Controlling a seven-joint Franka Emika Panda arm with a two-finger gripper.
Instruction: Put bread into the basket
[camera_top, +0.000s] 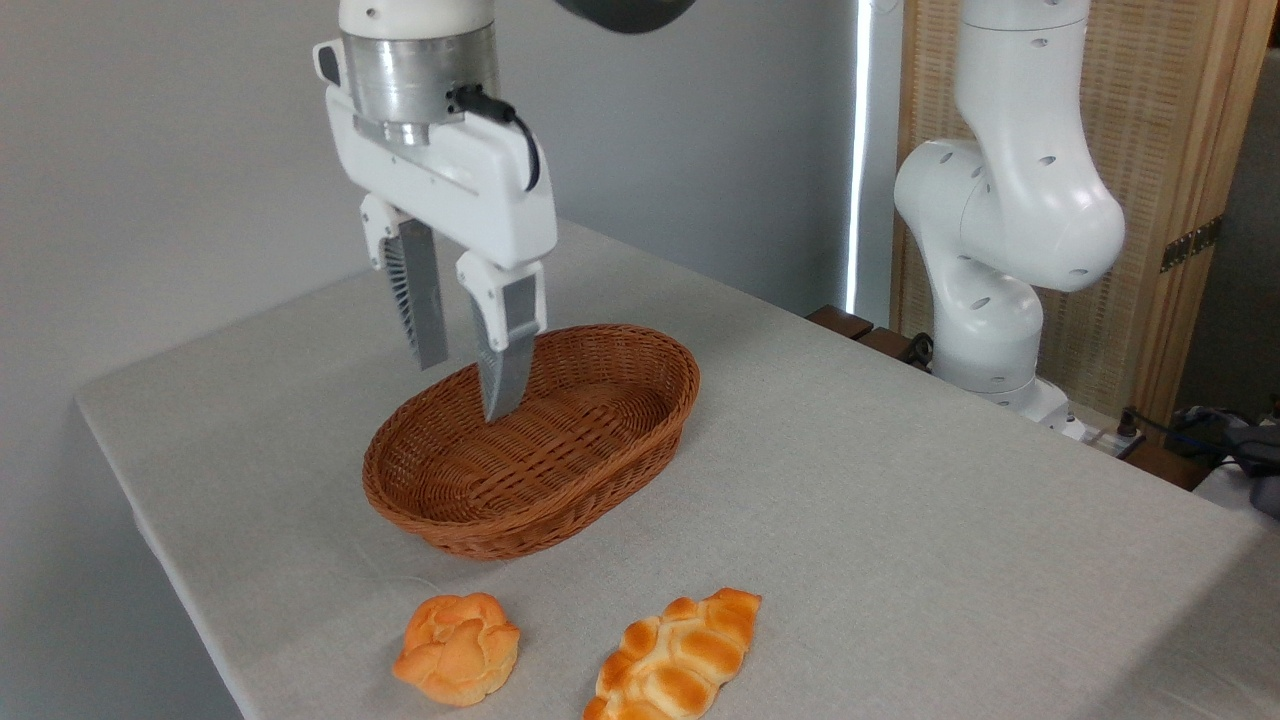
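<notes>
At the bottom of the frame, a small round orange-golden bun with a lumpy top (458, 648) sits on the grey cloth-covered table (900, 520). Just to its right lies a longer braided golden loaf (675, 657), close by but not touching it. Farther back, in the middle of the frame, is an oval reddish-brown woven wicker basket (610, 455). Above the basket's left end hangs the white robot gripper (465, 388). Its two grey fingers are wide apart and hold nothing. At the upper right stands the white robot arm base (1000, 220).
</notes>
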